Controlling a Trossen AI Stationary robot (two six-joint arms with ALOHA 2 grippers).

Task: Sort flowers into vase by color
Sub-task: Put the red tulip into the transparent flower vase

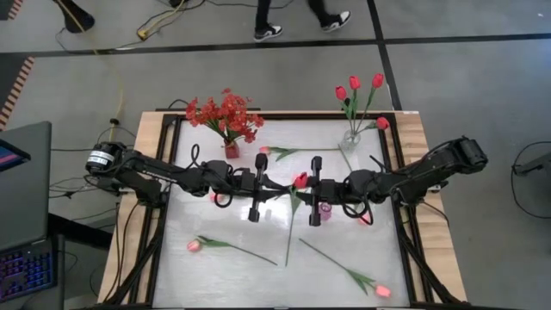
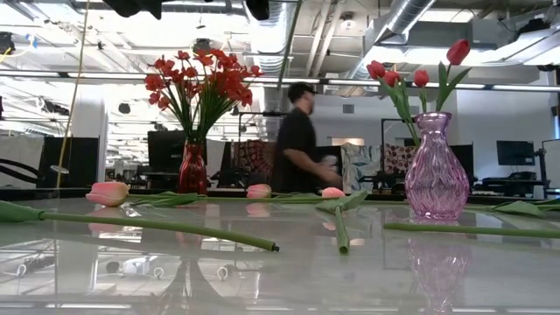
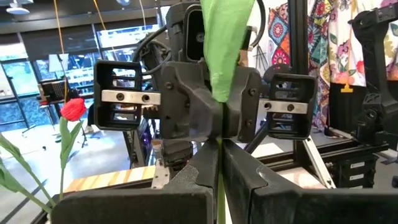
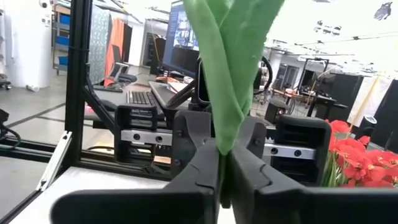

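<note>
While both arms meet above the counter (image 1: 215,267) middle, the left end effector (image 1: 274,182) and right end effector (image 1: 303,185) each clench one red tulip's (image 1: 300,180) green stem between them.

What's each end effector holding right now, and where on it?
Both grip one red tulip by its green stem: left end effector and right end effector are each shut on the stem, facing each other mid-table.

Red tulip (image 1: 300,181) mid-table, stem pinched by both end effectors — others lie scattered flat.
</note>
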